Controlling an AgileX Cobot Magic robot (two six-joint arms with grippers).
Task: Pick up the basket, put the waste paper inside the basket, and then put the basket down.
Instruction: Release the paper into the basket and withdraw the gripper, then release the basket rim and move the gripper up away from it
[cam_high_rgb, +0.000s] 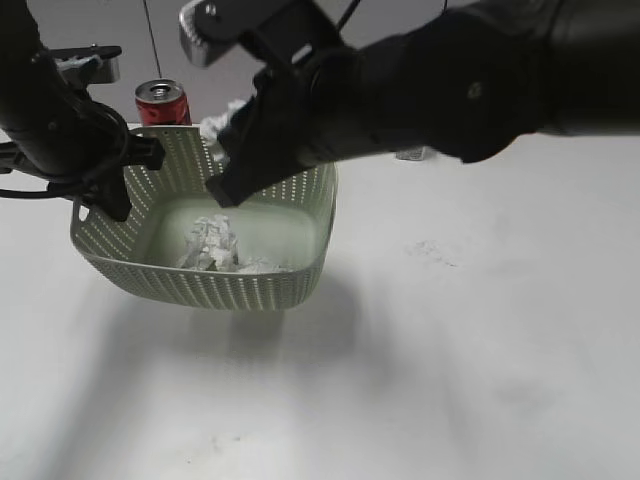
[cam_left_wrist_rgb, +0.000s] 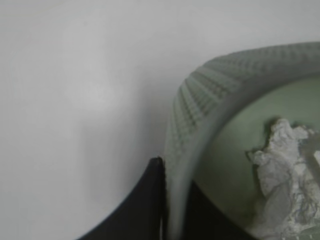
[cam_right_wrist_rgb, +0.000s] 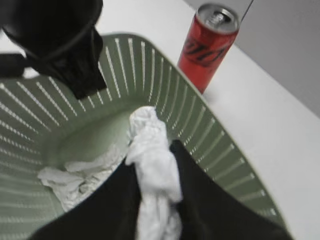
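Observation:
The sage-green basket (cam_high_rgb: 300, 215) hangs tilted above the white table, its shadow below it. My left gripper (cam_high_rgb: 112, 195) is shut on the basket's left rim (cam_left_wrist_rgb: 187, 130), one finger outside the wall and one inside (cam_left_wrist_rgb: 170, 200). My right gripper (cam_high_rgb: 225, 185) reaches over the basket from the right and is opening around a wad of white waste paper (cam_right_wrist_rgb: 152, 170) held above the basket's inside (cam_right_wrist_rgb: 150, 65). More crumpled waste paper (cam_high_rgb: 212, 243) lies on the basket floor, also seen in the left wrist view (cam_left_wrist_rgb: 287, 170) and the right wrist view (cam_right_wrist_rgb: 75, 177).
A red drink can (cam_high_rgb: 162, 102) stands upright just behind the basket, also in the right wrist view (cam_right_wrist_rgb: 206, 45). The white crumpled material (cam_high_rgb: 222, 122) in my right gripper shows in front of the basket's far rim. White table (cam_high_rgb: 480, 350) spreads to the right and front.

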